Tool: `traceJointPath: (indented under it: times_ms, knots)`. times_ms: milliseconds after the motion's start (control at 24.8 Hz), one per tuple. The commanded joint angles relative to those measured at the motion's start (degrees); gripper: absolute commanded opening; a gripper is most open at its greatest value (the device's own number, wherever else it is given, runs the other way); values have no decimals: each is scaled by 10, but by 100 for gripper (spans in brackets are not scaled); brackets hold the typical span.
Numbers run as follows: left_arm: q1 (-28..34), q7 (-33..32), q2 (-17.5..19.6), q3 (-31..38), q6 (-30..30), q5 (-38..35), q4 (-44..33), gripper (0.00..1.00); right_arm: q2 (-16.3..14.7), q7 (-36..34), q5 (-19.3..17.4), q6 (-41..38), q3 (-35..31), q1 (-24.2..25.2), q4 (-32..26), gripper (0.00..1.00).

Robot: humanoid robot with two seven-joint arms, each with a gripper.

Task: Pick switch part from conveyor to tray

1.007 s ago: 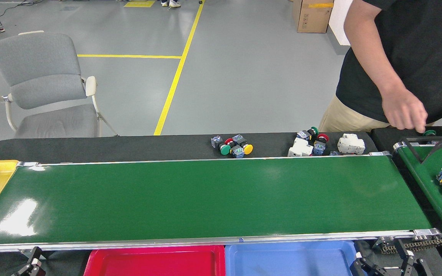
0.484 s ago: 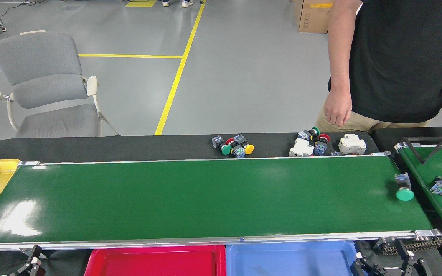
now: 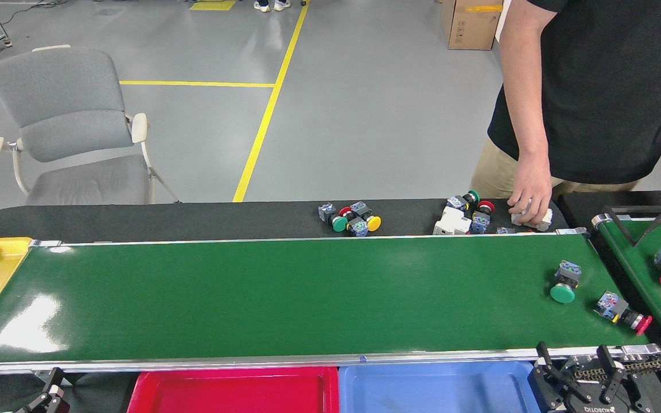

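- Two switch parts lie on the conveyor (image 3: 307, 292) at 3 o'clock: a green-capped switch (image 3: 563, 282) and a red-capped switch (image 3: 622, 312) near the edge.
- Right pincer (image 3: 586, 378), newly shifted at 5 o'clock, is open and empty; left pincer (image 3: 43, 396) unclear.
- Risk: a moving belt would spoil the grasp.
- Earlier, only the green one lay there.
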Motion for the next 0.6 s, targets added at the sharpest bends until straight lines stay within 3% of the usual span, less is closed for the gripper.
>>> traceJointPath:
  times_ms: [0,322,564]
  knots:
    - [-4,4,7,1,-1,-1,-5,100,-7,5,8,18,4,-25,19,100]
    - [-10,4,7,1,-1,-4,-5,100,-3,16,21,91,100,-128,143,100]
    - [-15,4,8,-1,-1,-5,-4,100,4,15,14,97,107,-172,194,98]
